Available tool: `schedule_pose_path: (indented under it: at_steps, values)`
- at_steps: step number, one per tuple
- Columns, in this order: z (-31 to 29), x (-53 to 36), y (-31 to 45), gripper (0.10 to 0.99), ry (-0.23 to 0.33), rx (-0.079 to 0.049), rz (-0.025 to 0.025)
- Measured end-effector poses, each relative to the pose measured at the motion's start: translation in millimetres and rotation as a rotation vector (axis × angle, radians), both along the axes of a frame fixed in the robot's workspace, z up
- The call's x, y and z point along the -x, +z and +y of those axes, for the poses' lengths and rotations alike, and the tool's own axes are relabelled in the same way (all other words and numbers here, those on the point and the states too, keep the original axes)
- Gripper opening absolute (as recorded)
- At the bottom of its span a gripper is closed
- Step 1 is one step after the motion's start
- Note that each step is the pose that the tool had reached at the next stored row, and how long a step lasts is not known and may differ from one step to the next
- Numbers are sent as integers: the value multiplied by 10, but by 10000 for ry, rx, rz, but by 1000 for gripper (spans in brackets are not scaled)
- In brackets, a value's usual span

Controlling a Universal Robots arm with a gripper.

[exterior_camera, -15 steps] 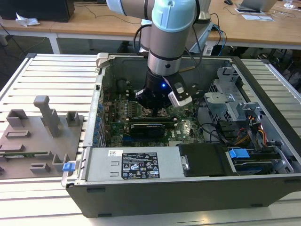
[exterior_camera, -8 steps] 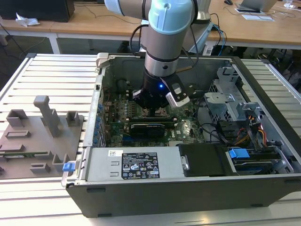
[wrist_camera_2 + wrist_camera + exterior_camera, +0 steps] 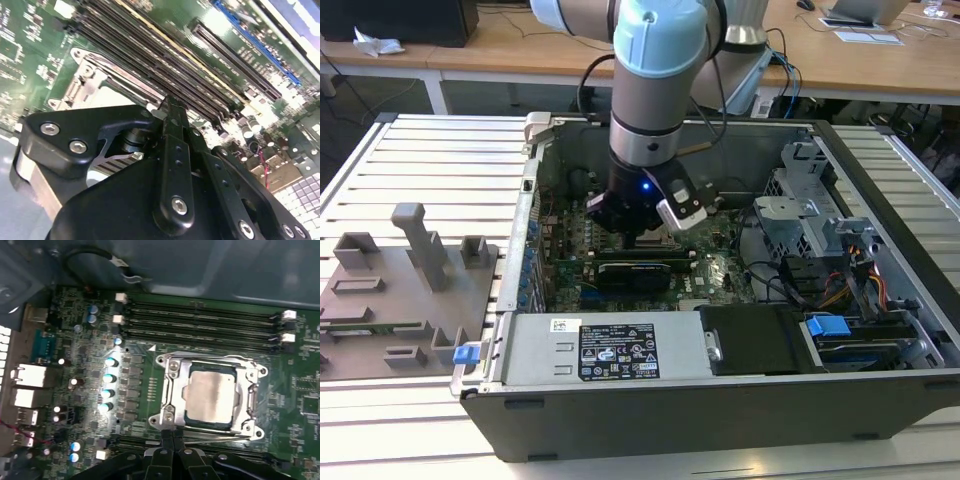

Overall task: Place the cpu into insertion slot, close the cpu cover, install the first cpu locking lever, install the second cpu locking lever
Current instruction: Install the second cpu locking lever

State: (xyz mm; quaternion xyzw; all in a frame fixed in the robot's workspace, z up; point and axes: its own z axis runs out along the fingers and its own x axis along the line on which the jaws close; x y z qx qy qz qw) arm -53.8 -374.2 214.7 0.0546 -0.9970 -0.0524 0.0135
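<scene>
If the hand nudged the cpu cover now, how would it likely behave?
The cpu cover looks like thin sheet metal, so probably stiff but springy. It lies flat over the cpu, framing it, so a sideways push likely would not shift it. The hand sits at its edge.

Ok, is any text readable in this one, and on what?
Nothing can be quoted.
Black label on the power supply: print too small to read.
White sticker beside it: too small to read.
Motherboard markings in both wrist views: blurred.
cpu top: no legible print.
</scene>
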Motion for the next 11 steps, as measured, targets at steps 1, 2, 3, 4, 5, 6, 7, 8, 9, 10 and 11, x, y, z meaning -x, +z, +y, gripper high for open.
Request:
schedule_pose_path:
  at_steps: [1, 2, 3, 4, 5, 6, 7, 8, 9, 10, 11]
  values:
    - [-3, 13, -2, 106, 21, -1, 0]
    - [-8, 36, -7, 106, 64, -6, 0]
    - [-20, 81, -23, 106, 163, -16, -1]
    - [-22, 95, -28, 106, 207, -21, -1]
    - [-22, 101, -31, 106, 235, -24, 0]
    - [-23, 107, -34, 106, 262, -27, 0]
    - [-23, 118, -39, 106, 309, -31, 0]
    - [-22, 140, -51, 106, 379, -37, 0]
    - [-22, 153, -63, 106, 446, -43, -1]
    - [-22, 154, -73, 106, 507, -45, 0]
    - [-21, 155, -78, 106, 557, -44, 0]
